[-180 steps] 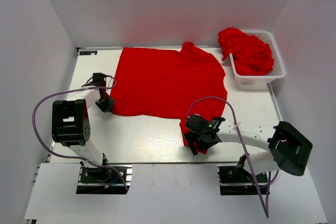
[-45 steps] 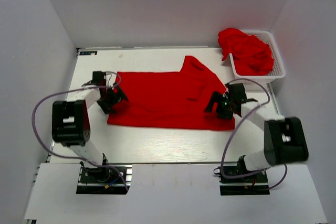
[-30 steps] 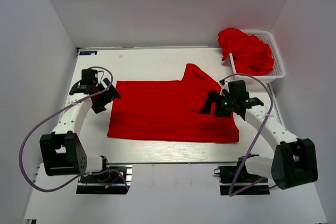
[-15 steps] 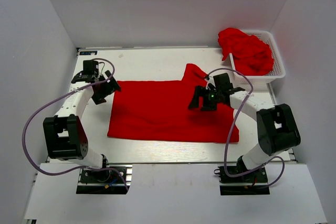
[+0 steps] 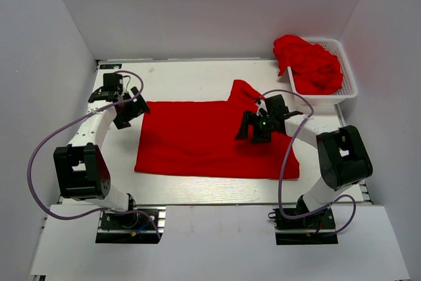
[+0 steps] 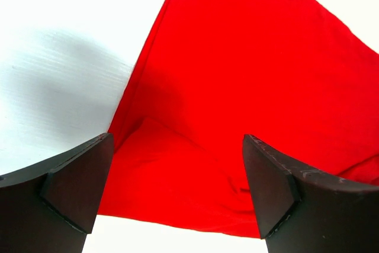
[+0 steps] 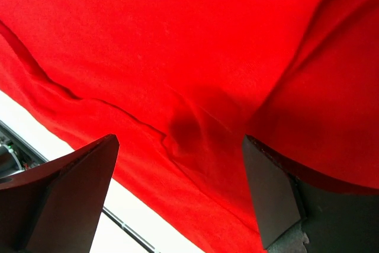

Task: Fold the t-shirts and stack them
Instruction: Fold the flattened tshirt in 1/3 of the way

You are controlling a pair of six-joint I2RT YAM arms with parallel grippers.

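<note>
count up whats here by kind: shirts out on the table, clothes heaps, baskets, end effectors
t-shirt on the table: 1
heap of red clothes: 1, shirts within cannot be counted
white basket: 1
end effectors: 2, the left end effector and the right end effector
total: 5

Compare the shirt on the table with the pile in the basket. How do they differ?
The shirt lies spread flat on the table; the pile is crumpled in the basket. The shirt covers a wide area; the pile is compact and heaps above the basket's rim. The shirt's edges are mostly straight; the pile has no clear outline. Both are the same bright red cloth.
</note>
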